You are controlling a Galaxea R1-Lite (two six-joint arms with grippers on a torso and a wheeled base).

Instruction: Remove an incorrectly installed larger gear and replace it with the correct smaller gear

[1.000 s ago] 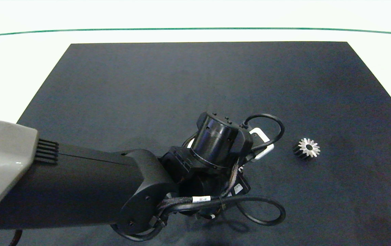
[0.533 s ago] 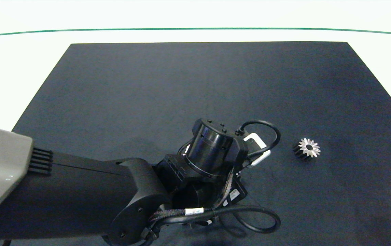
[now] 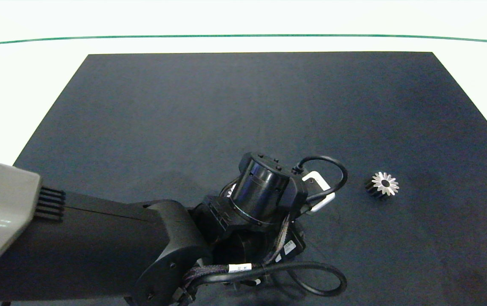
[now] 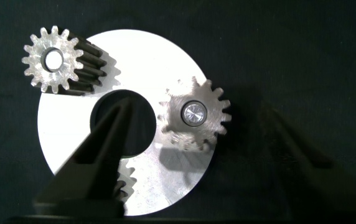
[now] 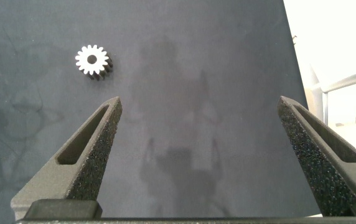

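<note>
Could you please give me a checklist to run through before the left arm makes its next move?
1. Larger gear off the disc: ok, it lies alone on the mat.
2. Small gear on its pin: ok, the pin end shows in its centre; fully seated, cannot tell.
3. Left end effector released: ok, open, one finger either side of the small gear.
4. Right end effector out of the way: ok, open and empty above the mat.
5. Mesh with the third gear: cannot tell, a finger half hides it.
</note>
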